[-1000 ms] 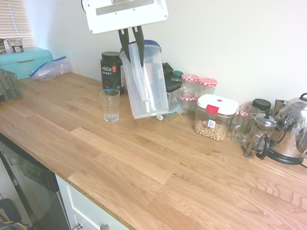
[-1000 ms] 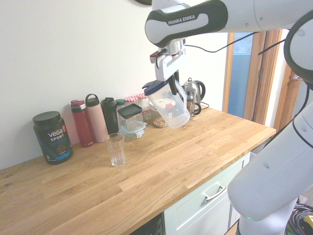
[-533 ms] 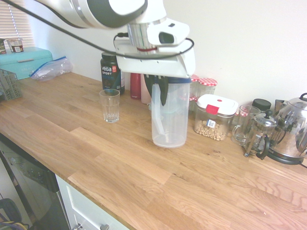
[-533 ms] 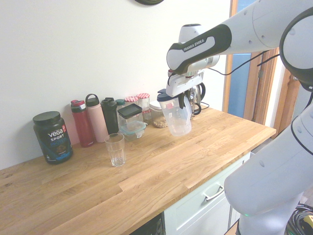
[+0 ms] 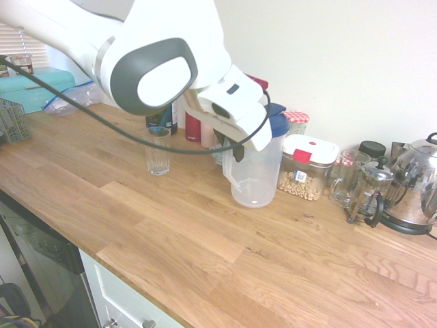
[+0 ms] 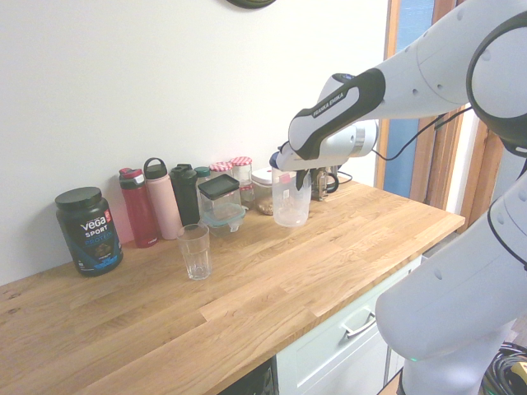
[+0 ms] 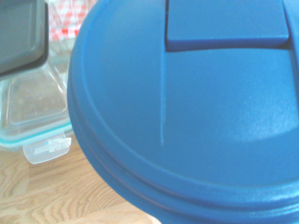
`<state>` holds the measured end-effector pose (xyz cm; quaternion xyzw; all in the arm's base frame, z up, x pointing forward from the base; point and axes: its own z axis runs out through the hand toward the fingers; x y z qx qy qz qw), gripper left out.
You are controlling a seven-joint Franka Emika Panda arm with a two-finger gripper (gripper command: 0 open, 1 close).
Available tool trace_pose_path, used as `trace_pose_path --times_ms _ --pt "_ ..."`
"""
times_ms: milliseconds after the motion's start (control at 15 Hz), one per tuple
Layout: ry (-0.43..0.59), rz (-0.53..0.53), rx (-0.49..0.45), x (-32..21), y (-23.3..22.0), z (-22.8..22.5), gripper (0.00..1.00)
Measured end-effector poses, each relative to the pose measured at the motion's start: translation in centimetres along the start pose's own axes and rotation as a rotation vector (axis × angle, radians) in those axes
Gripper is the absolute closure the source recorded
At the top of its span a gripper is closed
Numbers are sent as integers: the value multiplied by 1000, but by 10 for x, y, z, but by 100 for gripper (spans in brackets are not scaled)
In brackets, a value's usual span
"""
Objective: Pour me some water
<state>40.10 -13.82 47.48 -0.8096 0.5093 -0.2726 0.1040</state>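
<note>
Beside the clear container of nuts with a white-and-red lid (image 5: 304, 179), the black two-finger gripper (image 5: 238, 153) is closed on the handle of the translucent plastic pitcher with a blue lid (image 5: 258, 174). Well apart from that container, the clear ribbed drinking glass (image 5: 158, 154) stands upright on the light wooden countertop (image 5: 171, 225).

Blue lid (image 7: 187, 116) cut off at wrist view edges. Dark container lid (image 7: 21, 35) also cropped there. Checkered lids (image 7: 70, 16) blurry. Vega tub (image 5: 164, 121) partly hidden by arm (image 5: 157, 68) in first exterior view. Fingers (image 5: 238, 152) mostly covered. Kettle (image 5: 414, 181) cropped at right edge. Pitcher's (image 5: 256, 174) contents unclear.
</note>
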Motion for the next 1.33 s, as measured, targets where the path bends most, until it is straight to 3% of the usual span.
trace_pose_path --times_ms 400,467,1067,1200,1333 --pt "-18 -4 -42 -20 16 18 100" --pt "-20 -3 -48 -20 18 20 0" --pt "-15 -23 -68 -22 18 21 0" --pt "-20 -32 -113 -19 26 23 0" --pt "-90 -65 -185 -27 34 19 0"
